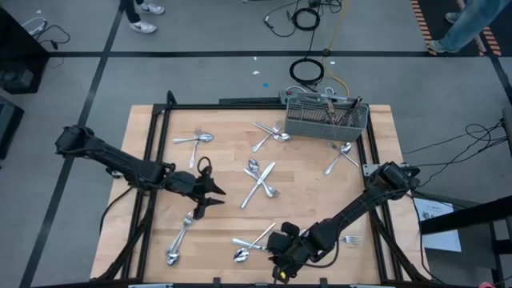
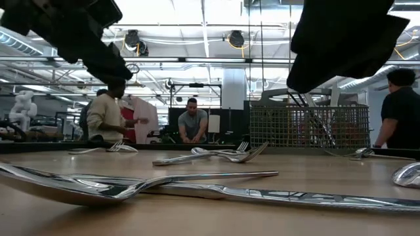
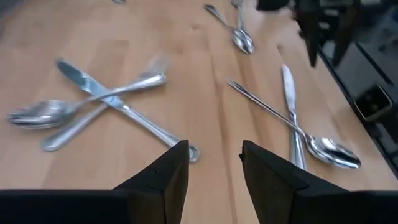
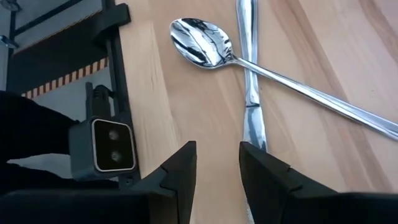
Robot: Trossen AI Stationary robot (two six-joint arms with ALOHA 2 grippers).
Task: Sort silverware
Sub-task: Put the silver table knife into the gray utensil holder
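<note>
Half hidden at best: in the low view, both arms cropped by the upper edge, fingertips in frame. In the high view, right end effector (image 1: 280, 270) lost against its own dark arm at the 6 o'clock edge of the bench (image 1: 152, 144). Handles inside the wire basket (image 1: 326, 118), at 1 o'clock, too tangled to count.

Left end effector (image 1: 213, 200) at 9 o'clock from the bench's middle, fingers partly apart, gripping nothing. Crossed knife, spoon and fork (image 3: 106, 99) just ahead of it, toward 3 o'clock in the high view.

Right end effector likewise partly spread and empty, with a spoon (image 4: 202, 42) lying across a knife (image 4: 251, 93) close in front, not touching the fingers.

Silverware (image 1: 258, 180) slender, bright, mirror-shiny, scattered in crossed pairs over the pale wood.
</note>
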